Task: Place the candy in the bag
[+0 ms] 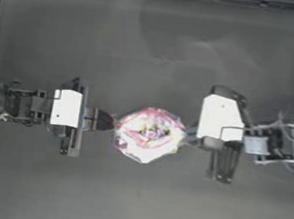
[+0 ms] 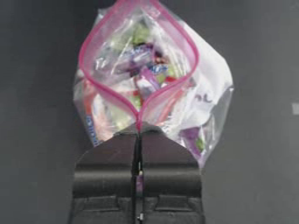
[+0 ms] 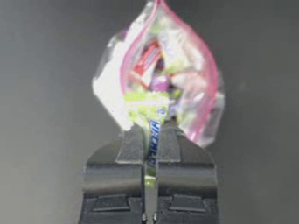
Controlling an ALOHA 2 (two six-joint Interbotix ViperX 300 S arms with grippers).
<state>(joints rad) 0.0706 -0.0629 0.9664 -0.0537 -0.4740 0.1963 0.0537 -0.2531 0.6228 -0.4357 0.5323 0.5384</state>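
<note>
- My left gripper is on the bag [image 1: 148, 134] right now, at one end of its mouth, and my right gripper holds a candy at the other end, near the middle of my dark table [image 1: 150, 46].
- My left gripper [image 1: 101, 121] comes in from the left; in its wrist view the jaws are pressed together on the pink-red strip [image 2: 139, 120], pinching that end of the bag.
- My right gripper [image 1: 190, 133] reaches in from the right. Its jaws sit close together with a pale yellowish-white wrapped piece, which I take to be the candy [image 3: 153, 135], clamped between them at the bag's edge. I cannot tell whether bag film is caught in that grip too.
- Between the two grippers the mouth bows open into a loop, and multicoloured sweets [image 2: 146, 65] show inside.
- Seen from above, the bag spans the gap between both grippers.
</note>
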